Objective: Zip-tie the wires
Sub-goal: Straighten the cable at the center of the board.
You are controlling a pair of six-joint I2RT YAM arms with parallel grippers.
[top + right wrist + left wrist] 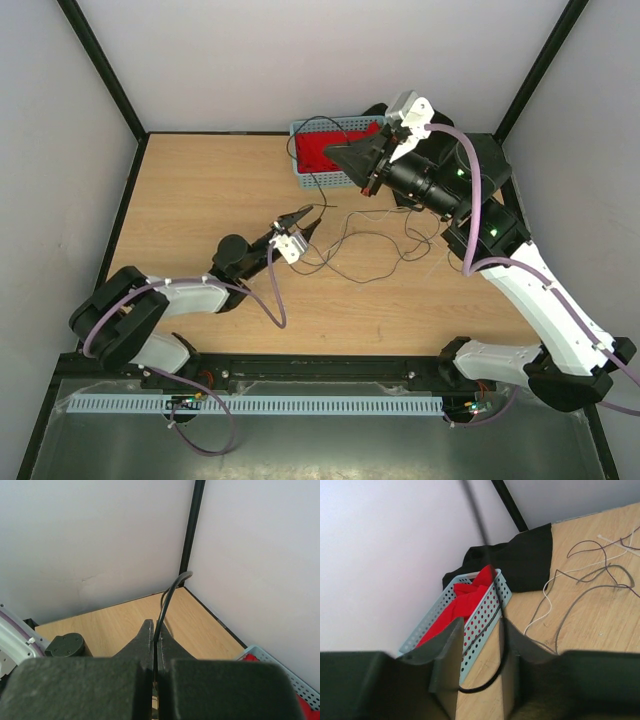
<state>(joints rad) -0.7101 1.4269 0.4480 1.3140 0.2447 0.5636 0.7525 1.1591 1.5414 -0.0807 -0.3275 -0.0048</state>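
The wires (372, 243) are thin dark strands lying in loose loops on the wooden table, to the right of my left gripper (303, 218). One strand rises to my right gripper (332, 150), which hangs over the blue basket (318, 127). In the right wrist view that gripper (156, 630) is shut on the strand (164, 608), which arches up out of the fingertips. In the left wrist view my left gripper (481, 630) stands part open, and a dark loop of wire (477, 690) runs between its fingers along the right one. More loops (600, 577) lie beyond.
The perforated blue basket (487, 625) holds something red (465, 600) at the table's back edge. A thin white strand (544, 596) lies among the dark ones. Grey walls with black frame posts close in the table at the back and both sides.
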